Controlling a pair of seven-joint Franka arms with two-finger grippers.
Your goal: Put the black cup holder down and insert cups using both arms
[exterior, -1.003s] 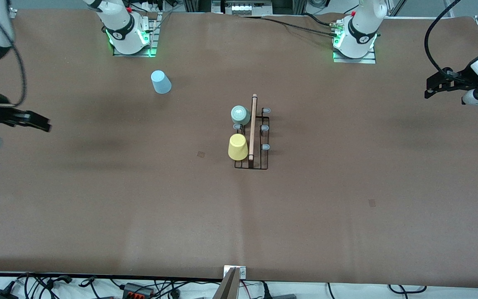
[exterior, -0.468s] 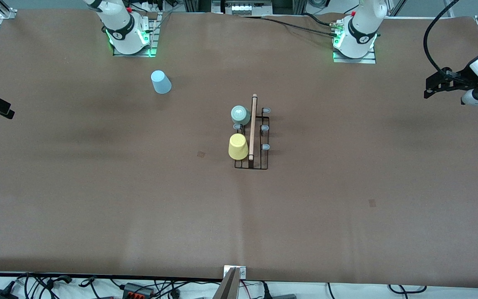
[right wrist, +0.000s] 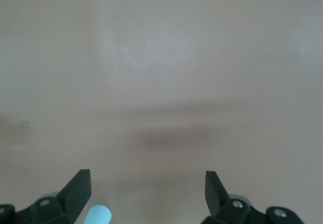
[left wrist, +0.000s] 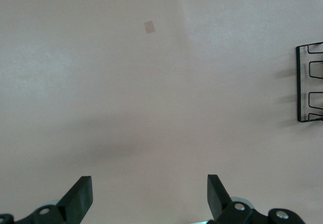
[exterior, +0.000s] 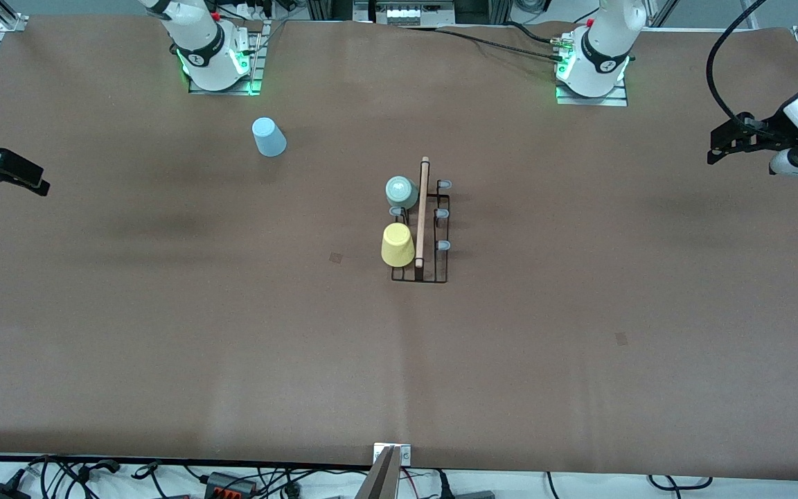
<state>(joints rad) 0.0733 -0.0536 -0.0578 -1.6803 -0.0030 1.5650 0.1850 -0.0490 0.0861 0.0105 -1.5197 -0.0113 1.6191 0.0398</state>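
The black cup holder (exterior: 433, 272) stands at the table's middle, its pale wooden rod (exterior: 422, 211) running toward the bases. A mint green cup (exterior: 401, 192) and a yellow cup (exterior: 397, 244) sit upside down on its prongs on the side toward the right arm. The prongs on the side toward the left arm are bare. The light blue cup (exterior: 269, 136) stands upside down on the table near the right arm's base; its tip shows in the right wrist view (right wrist: 98, 215). My right gripper (right wrist: 147, 188) is open and empty at its end of the table (exterior: 32, 181). My left gripper (left wrist: 150, 192) is open and empty at its own end (exterior: 717, 149). The holder's edge (left wrist: 309, 82) shows in the left wrist view.
Both arm bases (exterior: 215, 59) (exterior: 593, 66) stand along the table's edge farthest from the front camera. Cables and plugs (exterior: 233, 482) lie off the table's nearest edge. A small mark (exterior: 335, 258) is on the brown cover beside the holder.
The right gripper has shifted at its end of the table: it drew back toward the edge, then came a little way in again. The left arm, the holder and the cups have not moved.
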